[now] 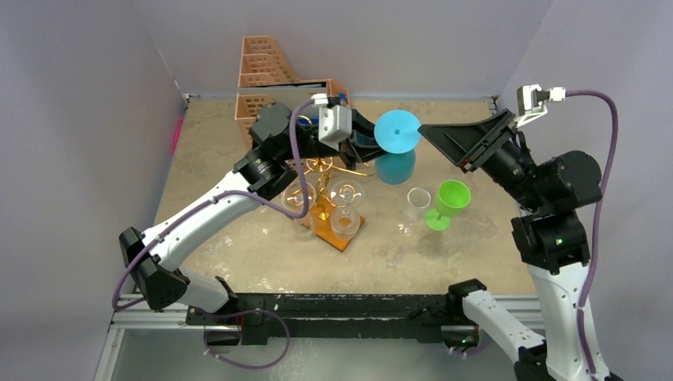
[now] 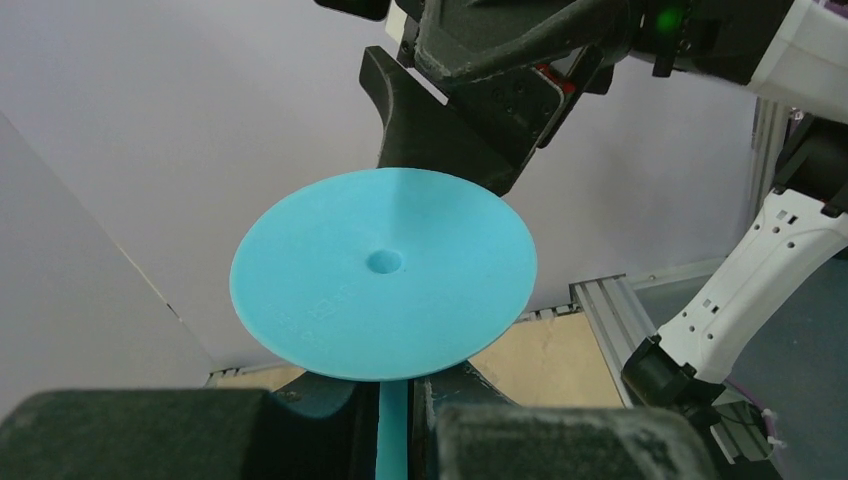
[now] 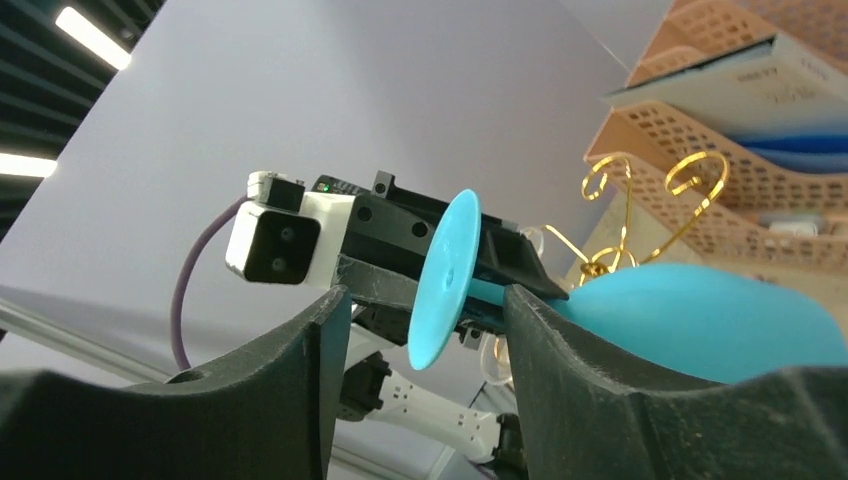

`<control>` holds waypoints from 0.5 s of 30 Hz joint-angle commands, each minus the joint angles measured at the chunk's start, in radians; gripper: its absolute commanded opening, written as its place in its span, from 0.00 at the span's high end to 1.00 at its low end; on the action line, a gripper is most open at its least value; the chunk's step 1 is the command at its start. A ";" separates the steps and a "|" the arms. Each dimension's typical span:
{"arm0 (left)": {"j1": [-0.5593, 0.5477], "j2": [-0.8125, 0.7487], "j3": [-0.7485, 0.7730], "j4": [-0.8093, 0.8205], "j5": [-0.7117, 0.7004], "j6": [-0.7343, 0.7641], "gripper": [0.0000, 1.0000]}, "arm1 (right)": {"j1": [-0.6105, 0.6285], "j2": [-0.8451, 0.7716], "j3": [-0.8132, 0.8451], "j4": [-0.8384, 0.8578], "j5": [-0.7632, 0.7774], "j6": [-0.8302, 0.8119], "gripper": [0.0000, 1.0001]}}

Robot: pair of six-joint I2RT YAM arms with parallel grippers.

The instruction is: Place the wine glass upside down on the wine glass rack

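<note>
Step in hand, as I judge it: a mid-air handover before hanging.

- Left tool [image 1: 367, 135] is clenched on the stem of the blue wine glass [image 1: 397, 132], held off the table. The foot disc is turned toward the right tool [image 3: 425, 300], with the bowl lower, beyond the left fingers.
- Right tool is released. Its jaws stand either side of the foot rim, and a gap shows on both sides.
- Next move likely calls for closing squarely on the foot without tipping it, then the left tool letting go.
- The wine glass rack [image 1: 341, 236] sits just below the left tool. Clear glasses [image 1: 346, 193] already hang there, so free scroll arms are few.
- Green glass [image 1: 448, 204] and a clear glass [image 1: 418, 205] stand beneath the right tool. The file organizer [image 1: 266, 67] is behind the left tool.
</note>
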 commanded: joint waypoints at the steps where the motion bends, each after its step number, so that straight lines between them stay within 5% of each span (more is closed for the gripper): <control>1: -0.005 0.029 0.045 0.019 0.030 0.064 1.00 | 0.000 0.020 0.068 -0.144 -0.029 0.007 0.43; 7: -0.004 0.037 0.044 0.020 0.063 0.093 1.00 | 0.000 0.047 0.077 -0.233 -0.023 -0.011 0.69; 15: -0.004 0.032 0.027 0.017 0.067 0.104 1.00 | 0.000 0.038 0.024 -0.205 0.005 0.015 0.90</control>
